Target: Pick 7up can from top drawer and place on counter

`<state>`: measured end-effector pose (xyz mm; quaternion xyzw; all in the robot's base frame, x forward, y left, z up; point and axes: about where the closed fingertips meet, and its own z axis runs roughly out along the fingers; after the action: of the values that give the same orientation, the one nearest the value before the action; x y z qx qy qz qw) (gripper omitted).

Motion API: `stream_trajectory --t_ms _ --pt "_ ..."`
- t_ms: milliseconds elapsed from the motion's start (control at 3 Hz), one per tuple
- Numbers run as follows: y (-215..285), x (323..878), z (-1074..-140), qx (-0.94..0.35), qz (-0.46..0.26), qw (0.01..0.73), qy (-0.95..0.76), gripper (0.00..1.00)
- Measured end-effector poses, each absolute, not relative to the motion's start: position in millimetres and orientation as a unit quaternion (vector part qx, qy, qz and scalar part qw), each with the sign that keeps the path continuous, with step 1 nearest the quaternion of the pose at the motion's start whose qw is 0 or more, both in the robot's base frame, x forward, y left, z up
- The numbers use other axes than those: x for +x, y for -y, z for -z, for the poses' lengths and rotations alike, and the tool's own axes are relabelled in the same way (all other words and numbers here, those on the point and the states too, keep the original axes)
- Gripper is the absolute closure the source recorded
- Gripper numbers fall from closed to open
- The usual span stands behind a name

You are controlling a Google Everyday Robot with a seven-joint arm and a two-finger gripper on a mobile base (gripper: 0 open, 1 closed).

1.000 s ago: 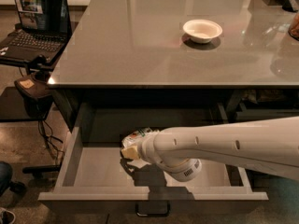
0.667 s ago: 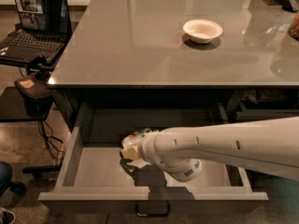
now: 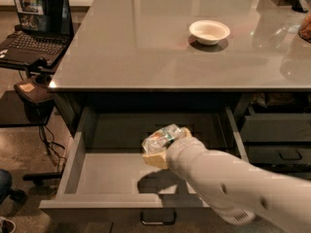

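Note:
The top drawer (image 3: pixel 104 176) is pulled open below the counter (image 3: pixel 146 47); its grey floor is bare on the left and its dark handle (image 3: pixel 158 221) shows at the bottom. My gripper (image 3: pixel 159 149) is over the middle of the drawer, at the end of the white arm that comes in from the lower right. It is shut on the 7up can (image 3: pixel 164 137), a small silver can with green marks, held tilted above the drawer floor. A shadow lies on the floor under it.
A white bowl (image 3: pixel 209 31) stands on the counter at the back right. An open laptop (image 3: pixel 36 23) sits on a low stand to the left. Closed drawers (image 3: pixel 277 140) are at the right. Objects stand at the counter's far right corner.
The gripper has risen with the can off the drawer floor, and the arm now reaches in from lower in the view.

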<state>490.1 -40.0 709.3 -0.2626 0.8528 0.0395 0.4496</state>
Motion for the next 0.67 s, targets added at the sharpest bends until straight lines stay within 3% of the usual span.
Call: stream_trajectory --t_ms 333,667 --pt "84 464 -793 -0.246 0.000 0.504 -0.828 1.00" --pt "77 455 -824 -0.256 0.010 0.525 -0.812 1.00"
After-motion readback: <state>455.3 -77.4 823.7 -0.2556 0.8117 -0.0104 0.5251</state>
